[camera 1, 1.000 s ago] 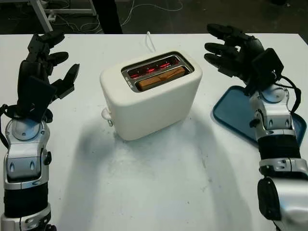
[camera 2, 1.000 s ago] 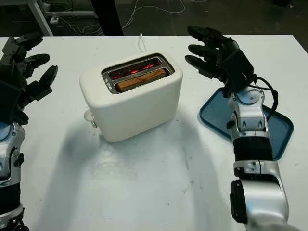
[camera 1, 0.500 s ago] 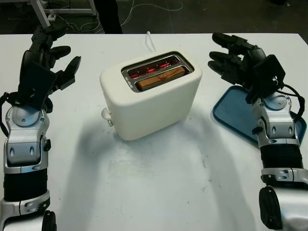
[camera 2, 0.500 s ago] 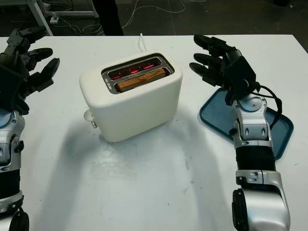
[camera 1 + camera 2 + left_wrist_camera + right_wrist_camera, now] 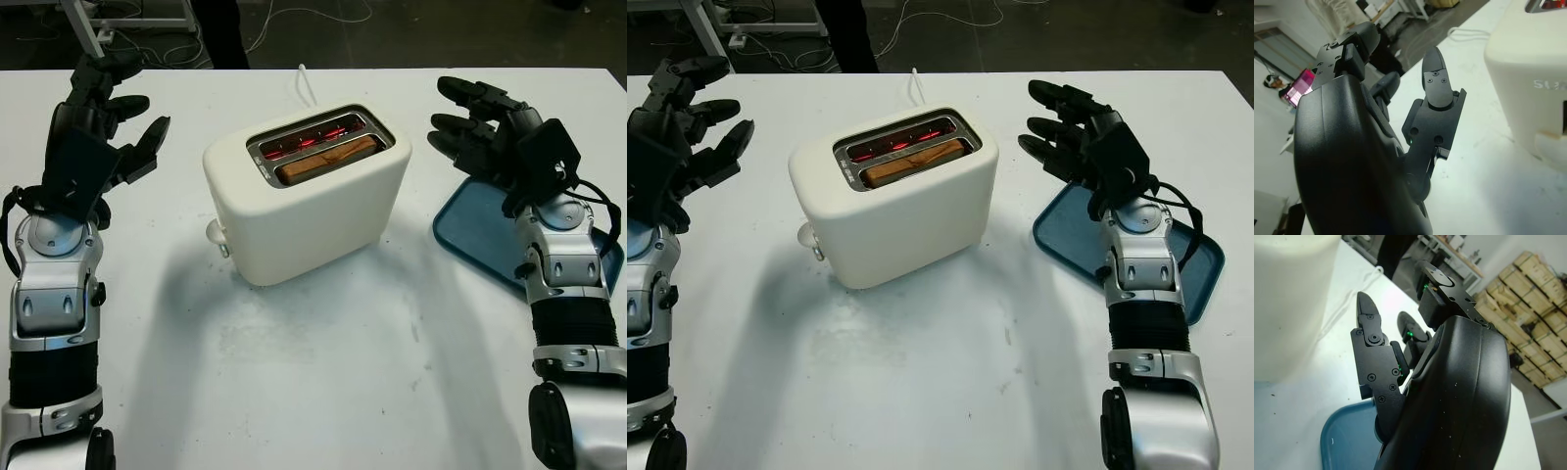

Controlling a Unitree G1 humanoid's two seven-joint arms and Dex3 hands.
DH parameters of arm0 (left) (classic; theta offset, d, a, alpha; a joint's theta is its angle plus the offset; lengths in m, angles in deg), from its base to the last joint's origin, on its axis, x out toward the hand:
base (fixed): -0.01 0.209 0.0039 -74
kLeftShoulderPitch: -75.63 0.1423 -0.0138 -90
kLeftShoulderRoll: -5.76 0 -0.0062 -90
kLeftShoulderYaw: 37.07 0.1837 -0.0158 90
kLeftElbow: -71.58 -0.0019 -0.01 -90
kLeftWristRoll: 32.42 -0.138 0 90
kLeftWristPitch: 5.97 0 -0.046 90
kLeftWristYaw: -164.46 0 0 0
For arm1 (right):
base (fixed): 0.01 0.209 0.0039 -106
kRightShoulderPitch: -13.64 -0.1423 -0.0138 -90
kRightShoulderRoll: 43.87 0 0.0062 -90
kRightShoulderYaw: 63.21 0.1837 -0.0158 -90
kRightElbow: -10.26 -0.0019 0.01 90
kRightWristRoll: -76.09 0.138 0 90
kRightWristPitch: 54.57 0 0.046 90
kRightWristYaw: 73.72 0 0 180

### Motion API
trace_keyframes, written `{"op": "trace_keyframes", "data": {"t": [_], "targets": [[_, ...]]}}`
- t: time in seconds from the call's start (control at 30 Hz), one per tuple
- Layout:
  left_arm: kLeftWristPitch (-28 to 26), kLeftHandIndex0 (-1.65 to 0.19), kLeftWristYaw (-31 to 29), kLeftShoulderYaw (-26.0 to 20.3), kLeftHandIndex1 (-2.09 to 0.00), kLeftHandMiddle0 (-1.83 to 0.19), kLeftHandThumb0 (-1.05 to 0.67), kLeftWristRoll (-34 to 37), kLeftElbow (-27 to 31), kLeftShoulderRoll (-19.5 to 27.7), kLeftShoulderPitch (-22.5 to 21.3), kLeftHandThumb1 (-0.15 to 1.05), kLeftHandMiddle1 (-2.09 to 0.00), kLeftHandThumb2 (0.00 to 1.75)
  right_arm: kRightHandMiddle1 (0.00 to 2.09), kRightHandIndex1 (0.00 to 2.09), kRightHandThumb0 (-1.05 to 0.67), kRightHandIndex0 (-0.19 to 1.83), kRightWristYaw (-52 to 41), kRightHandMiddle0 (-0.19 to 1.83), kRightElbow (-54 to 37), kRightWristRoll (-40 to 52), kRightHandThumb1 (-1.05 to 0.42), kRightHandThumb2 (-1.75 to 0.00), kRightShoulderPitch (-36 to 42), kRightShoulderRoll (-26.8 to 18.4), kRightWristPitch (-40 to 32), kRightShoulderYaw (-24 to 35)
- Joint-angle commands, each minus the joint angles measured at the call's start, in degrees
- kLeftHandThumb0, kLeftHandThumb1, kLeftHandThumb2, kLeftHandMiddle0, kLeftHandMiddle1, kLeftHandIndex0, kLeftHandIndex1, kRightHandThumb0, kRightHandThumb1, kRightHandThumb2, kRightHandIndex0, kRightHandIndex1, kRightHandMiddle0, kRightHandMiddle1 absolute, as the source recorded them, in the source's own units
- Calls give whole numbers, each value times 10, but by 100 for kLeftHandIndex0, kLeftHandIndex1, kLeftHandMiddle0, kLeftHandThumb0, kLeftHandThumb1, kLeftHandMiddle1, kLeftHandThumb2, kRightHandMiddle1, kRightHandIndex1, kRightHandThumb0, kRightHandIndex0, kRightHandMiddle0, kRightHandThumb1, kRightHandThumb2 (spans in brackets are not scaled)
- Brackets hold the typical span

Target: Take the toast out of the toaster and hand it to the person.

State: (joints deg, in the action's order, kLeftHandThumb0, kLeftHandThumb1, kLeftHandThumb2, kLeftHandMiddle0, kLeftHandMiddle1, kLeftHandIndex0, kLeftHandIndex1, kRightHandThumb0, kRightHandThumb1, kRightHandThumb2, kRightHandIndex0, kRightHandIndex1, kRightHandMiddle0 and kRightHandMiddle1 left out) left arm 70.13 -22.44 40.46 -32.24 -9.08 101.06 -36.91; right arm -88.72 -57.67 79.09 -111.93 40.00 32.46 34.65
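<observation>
Currently toast [image 5: 326, 158] in toaster [image 5: 306, 192], mid-desk.
L hand [image 5: 96, 132] & R hand [image 5: 493, 132] flank it, both fingers open, holding nothing.

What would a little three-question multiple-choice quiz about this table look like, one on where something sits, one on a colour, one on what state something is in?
1. Where is the toast?
A. On the tray
B. In the toaster's nearer slot
C. In the robot's left hand

2. What colour is the tray?
A. Blue
B. Red
C. Yellow

3. What state is the toaster in?
A. Tipped on its side
B. Its far slot glows red inside
C. Covered with a cloth

Answers:
1. B, the brown slice sits in the slot closer to the robot, while the left hand to the toaster's left and the right hand above the tray's edge are both open, holding nothing.
2. A, the tray on the white table is blue.
3. B, the toaster stands upright and red light shows in its far slot.
</observation>
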Motion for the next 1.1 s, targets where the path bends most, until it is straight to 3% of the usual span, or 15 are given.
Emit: {"op": "trace_keyframes", "data": {"t": [0.0,0.6,1.07], "targets": [[-9,0,3,-1,-78,0,-27,-4,18,3,12,78,-94,54,1,23,-24,50,6,55,-4,-4,-92,-9,-10,-8,7,3],[-8,0,5,-7,-79,0,-28,4,27,-4,23,76,-93,58,2,21,-27,59,4,61,2,-7,-92,-6,-21,-9,29,7],[1,0,3,11,-77,0,-29,4,11,-7,1,76,-93,61,2,19,-23,59,2,59,5,-15,-92,-8,-31,2,33,-9]]}}
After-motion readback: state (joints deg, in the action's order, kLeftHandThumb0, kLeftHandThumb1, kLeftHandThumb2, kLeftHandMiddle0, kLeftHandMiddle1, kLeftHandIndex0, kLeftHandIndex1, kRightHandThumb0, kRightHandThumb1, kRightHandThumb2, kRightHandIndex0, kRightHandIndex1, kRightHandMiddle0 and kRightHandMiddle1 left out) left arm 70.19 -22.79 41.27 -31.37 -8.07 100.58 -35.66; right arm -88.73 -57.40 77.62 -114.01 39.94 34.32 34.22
